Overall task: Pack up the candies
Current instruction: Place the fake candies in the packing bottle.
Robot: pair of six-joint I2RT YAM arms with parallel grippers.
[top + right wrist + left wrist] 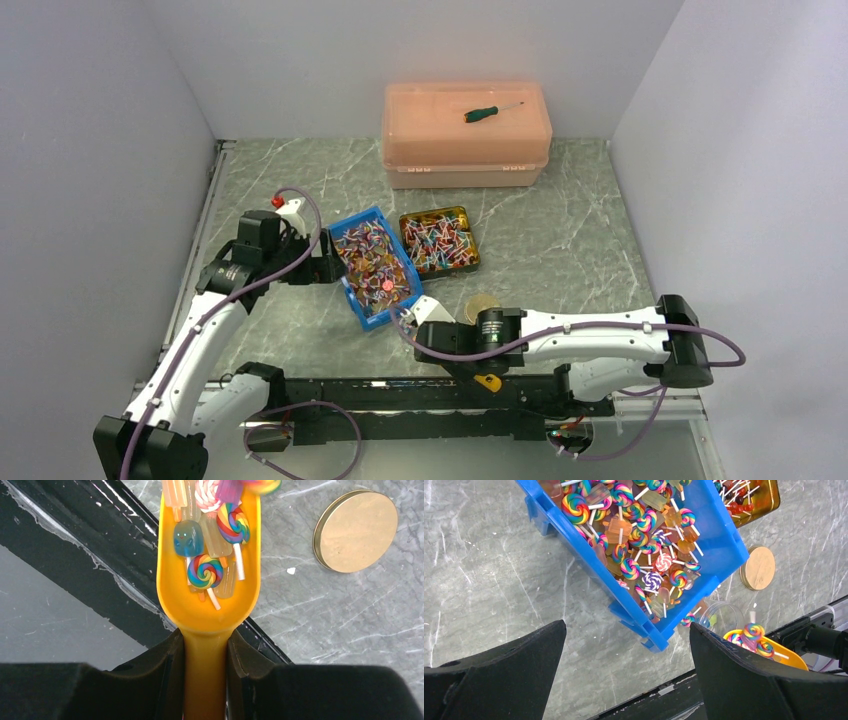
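The candies are small swirl lollipops and ice-pop shapes on sticks. A heap fills the blue bin (362, 309), which also shows in the left wrist view (719, 545), and another fills the gold tin (440, 240). My right gripper (206, 645) is shut on the handle of the orange scoop (207, 605), which carries several candies (205, 572). In the left wrist view the loaded scoop (791, 659) sits beside a clear jar (724, 616) at the bin's near corner. My left gripper (626, 625) is open and empty over bare table beside the bin's left side (322, 268).
A round gold lid (356, 530) lies flat on the table right of the scoop (482, 305). A pink lidded box (465, 150) stands at the back with a green-handled screwdriver (493, 112) on top. A black rail (400, 395) runs along the near edge.
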